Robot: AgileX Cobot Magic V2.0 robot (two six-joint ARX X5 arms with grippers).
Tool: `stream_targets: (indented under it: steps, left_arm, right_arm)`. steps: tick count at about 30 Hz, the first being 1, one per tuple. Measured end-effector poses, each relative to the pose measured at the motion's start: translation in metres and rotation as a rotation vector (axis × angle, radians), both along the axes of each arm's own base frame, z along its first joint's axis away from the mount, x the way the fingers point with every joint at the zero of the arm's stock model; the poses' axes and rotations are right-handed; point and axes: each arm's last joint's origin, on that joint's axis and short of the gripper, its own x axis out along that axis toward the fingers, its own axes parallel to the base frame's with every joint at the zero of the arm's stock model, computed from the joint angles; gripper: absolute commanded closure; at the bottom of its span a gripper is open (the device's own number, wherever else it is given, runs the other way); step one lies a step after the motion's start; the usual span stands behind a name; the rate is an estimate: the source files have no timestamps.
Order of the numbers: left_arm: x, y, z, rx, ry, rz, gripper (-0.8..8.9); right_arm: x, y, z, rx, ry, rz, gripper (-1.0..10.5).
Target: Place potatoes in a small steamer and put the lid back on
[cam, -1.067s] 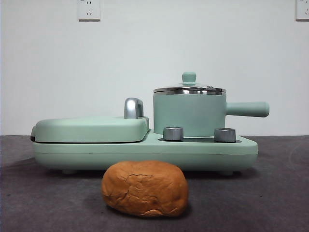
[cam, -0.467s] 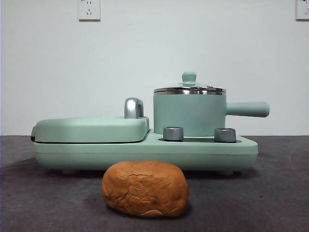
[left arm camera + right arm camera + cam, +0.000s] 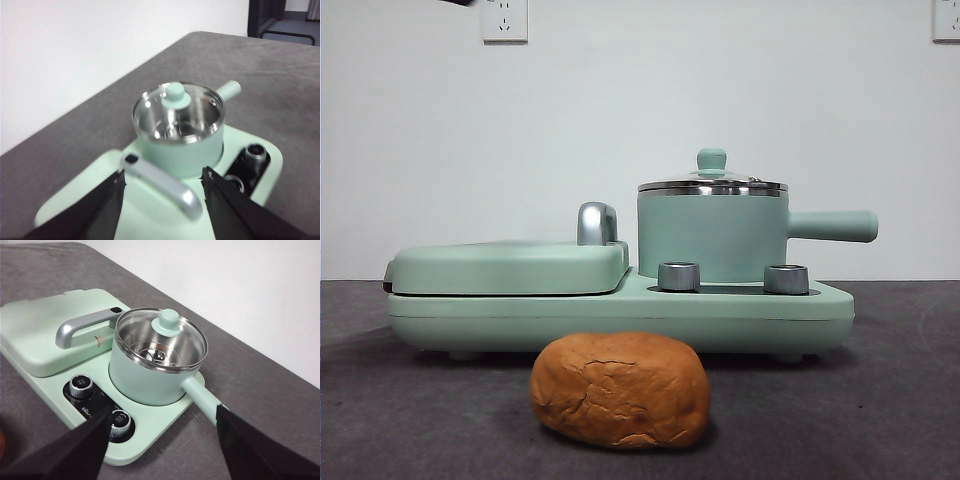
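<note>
Against the earlier front views, one change was seen: a small black tip (image 3: pixel 458 2) had appeared at the top edge near the left corner. It belonged to the left arm. The potatoes, the small steamer and the lid were found where they had been.

The potatoes (image 3: pixel 620 389) were seen as one oval orange-brown lump with a cracked, crusty surface, laid on the dark grey tabletop (image 3: pixel 880 400) just in front of the mint-green appliance base (image 3: pixel 620 315) and apart from it. The small steamer (image 3: pixel 712 238), a cylindrical mint-green pot with a steel rim and a straight side handle, was seated on the base behind two steel knobs (image 3: pixel 679 276). The lid (image 3: pixel 712 183), round clear glass with a steel rim and a small mint-green knob, was resting on the pot. Beside the pot, a flat rectangular cover (image 3: pixel 505 268) with a curved chrome handle (image 3: pixel 597 223) was seen closed.

The left end effector (image 3: pixel 162 192) was held above the chrome handle with its jaws partly open, nothing being gripped or touched. The right end effector (image 3: pixel 162 440) was held to the right of the base, jaws likewise partly open and empty.
</note>
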Motion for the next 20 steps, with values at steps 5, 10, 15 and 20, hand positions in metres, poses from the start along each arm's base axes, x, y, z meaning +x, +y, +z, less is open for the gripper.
stream_targets:
  steps: [5,10,15,20]
  left_arm:
    - [0.027,-0.027,-0.01,-0.062,-0.02,-0.035,5.64]
    - [0.052,-0.052,-0.02,-0.143,-0.004,-0.063,5.64]
    - [0.079,-0.081,-0.025,-0.15,0.053,-0.095,5.64]
    - [0.106,-0.106,-0.027,-0.146,0.071,-0.121,5.64]
  right_arm:
    - [0.0,0.0,0.0,0.007,0.005,-0.002,6.2]
    - [0.0,0.0,0.0,0.007,0.005,-0.002,6.2]
    - [0.0,0.0,0.0,0.007,0.005,-0.002,6.2]
    - [0.0,0.0,0.0,0.007,0.005,-0.002,6.2]
